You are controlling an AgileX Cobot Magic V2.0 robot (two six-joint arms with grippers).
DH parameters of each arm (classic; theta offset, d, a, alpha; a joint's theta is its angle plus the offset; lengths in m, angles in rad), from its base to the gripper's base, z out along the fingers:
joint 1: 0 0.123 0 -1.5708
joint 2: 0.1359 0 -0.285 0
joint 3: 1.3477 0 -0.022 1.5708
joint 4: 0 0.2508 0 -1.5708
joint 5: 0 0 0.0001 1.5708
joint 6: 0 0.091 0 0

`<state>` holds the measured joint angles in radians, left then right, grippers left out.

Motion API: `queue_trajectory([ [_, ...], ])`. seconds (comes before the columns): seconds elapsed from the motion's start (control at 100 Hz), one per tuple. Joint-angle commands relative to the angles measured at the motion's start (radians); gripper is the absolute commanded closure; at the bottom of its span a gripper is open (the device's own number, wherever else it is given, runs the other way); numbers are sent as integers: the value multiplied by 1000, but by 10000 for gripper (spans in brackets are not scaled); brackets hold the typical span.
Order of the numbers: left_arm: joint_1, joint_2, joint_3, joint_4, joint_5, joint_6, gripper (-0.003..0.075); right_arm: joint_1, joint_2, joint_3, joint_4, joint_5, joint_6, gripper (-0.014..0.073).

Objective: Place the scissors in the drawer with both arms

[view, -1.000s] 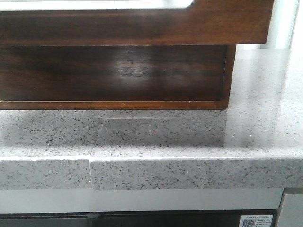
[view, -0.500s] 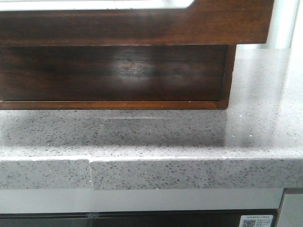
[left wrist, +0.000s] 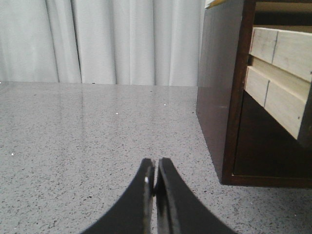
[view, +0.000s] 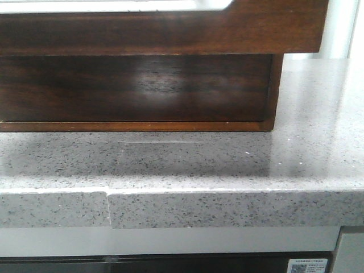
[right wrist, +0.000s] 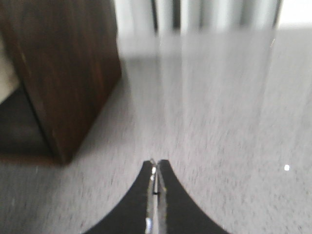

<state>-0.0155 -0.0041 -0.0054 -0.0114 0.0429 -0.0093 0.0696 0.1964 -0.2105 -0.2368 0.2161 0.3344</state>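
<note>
A grey speckled stone counter (view: 227, 170) fills my front view, with pale curtains (left wrist: 97, 41) hanging behind it in the left wrist view. A dark wooden cabinet (view: 170, 85) sits on the counter, and the drawer (view: 170, 31), its glossy brown front carrying a pale round-cornered patch along the upper edge, stands out above a shadowed recess. From the left wrist view I see pale wooden slats (left wrist: 280, 73) inside the cabinet's open side. My left end effector (left wrist: 155, 178) is pinched together with nothing between its fingers, low over the bare counter near the cabinet's corner. My right end effector (right wrist: 157, 175) is likewise closed and empty, on the cabinet's other side, though that view is blurred. I cannot find the scissors in any view, so I judge the task barely begun. When I locate them, I expect stiff, fairly light metal that slides easily on this polished stone; I would grip across the closed blades or the shank near the pivot. The drawer front looks slick, so I would hook its upper edge rather than pinch its face.
</note>
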Motion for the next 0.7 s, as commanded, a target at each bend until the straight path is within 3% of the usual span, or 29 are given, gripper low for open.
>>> queue_trajectory([
  [0.0, 2, -33, 37, -6, -83, -7, 741, -61, -83, 70, 30, -216, -2, 662],
  [0.22, 2, -33, 37, -6, -83, -7, 741, -103, -231, 239, 41, -319, -2, 662],
  [0.69, 2, -32, 37, -7, -81, -7, 741, -103, -229, 237, 44, -286, -7, 662],
])
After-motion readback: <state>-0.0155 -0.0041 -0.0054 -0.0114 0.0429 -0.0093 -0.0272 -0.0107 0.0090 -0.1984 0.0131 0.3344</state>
